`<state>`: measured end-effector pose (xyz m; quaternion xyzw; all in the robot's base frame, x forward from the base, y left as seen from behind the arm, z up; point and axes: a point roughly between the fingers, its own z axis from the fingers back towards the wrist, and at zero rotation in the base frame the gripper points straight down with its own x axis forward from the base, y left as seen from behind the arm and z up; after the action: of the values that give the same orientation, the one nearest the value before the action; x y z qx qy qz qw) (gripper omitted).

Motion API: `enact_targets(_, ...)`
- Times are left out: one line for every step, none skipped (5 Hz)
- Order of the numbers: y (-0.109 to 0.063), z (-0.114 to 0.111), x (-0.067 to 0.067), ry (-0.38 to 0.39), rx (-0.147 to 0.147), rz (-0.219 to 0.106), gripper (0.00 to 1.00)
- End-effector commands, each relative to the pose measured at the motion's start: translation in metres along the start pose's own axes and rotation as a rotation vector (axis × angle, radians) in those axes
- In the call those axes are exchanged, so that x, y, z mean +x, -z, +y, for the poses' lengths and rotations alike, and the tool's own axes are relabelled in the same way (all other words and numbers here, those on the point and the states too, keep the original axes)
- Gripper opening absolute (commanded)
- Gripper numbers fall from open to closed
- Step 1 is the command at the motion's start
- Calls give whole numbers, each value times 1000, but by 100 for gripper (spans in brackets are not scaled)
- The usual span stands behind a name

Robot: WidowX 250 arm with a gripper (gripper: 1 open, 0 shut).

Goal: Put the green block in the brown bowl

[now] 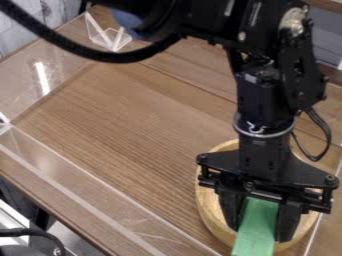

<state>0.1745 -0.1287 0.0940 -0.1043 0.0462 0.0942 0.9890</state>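
The green block (pixel 257 231) is a bright green bar hanging nearly upright at the bottom right of the camera view, its lower end cut off by the frame edge. My black gripper (pixel 265 203) points almost straight down and is shut on the block's upper end. Right beneath them sits the brown bowl (pixel 211 218), a light wooden bowl of which only the thick left rim and part of the right rim show. The block hangs over the bowl's inside; whether it touches the bowl is hidden.
The wooden table (pixel 120 120) stretches to the left and back. A clear plastic wall (pixel 54 165) runs along its left and front edges. The black arm (pixel 274 80) rises above the bowl, with a cable down its right side.
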Motion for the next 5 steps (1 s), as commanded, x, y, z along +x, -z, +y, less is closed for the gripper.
enact_targets(-6,-3,6,-5,-24,-21,0)
enact_targets(-5,-1,7,-10,-26,-18,0)
enact_targets(-5,0,8,-15,-28,-16,0)
enact_targets(-5,1,9,-20,-30,-15,0)
enact_targets(-5,2,9,-24,-32,-15,0)
